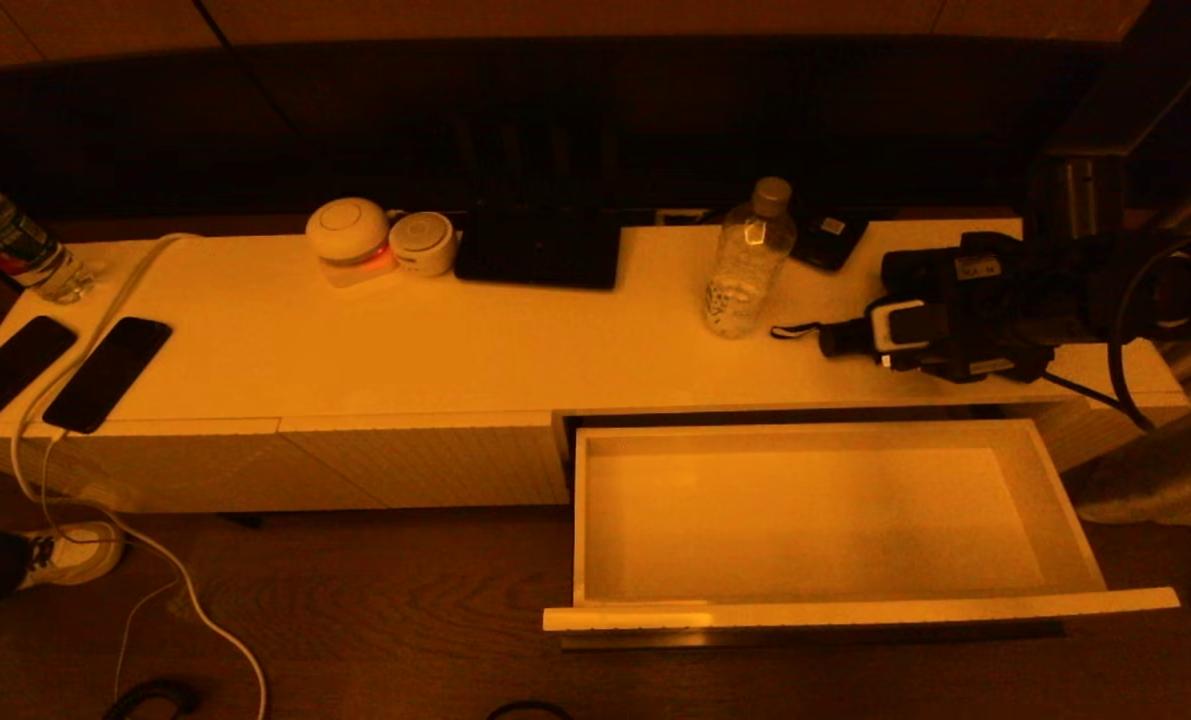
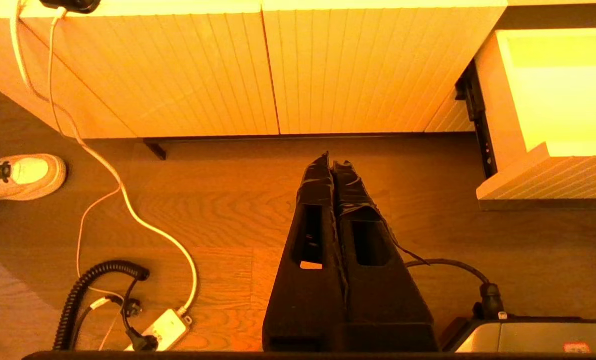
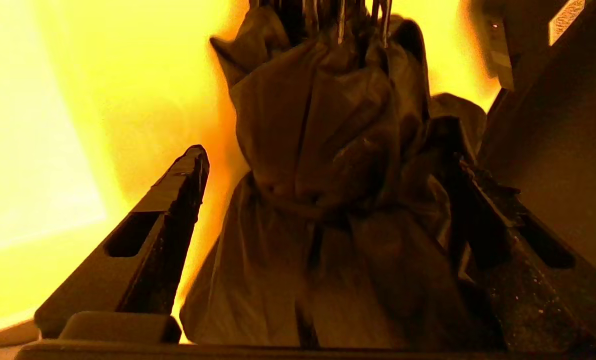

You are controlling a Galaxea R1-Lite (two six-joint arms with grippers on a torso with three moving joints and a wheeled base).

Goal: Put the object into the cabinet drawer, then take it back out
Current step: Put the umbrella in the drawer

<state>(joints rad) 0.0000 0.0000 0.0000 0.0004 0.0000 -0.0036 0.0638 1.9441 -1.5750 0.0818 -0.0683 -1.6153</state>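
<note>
while spread wide, right claw [image 3: 328, 165] straddles folded umbrella [image 3: 328, 200].

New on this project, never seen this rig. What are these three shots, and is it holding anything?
It is a two-armed robot on a wheeled base, standing at a low white cabinet. The wide shot comes from a camera on its head, looking down. The other two come from cameras on its wrists, behind the fingers.

The cabinet drawer is pulled out and empty. On the cabinet top are a water bottle, two phones, two round gadgets and what looks like a folded black umbrella.

The right tool is open astride the umbrella, with a gap on one side, so it is not clamped on it. The left tool is shut and holds nothing. It is parked above the floor in front of the cabinet.
</note>
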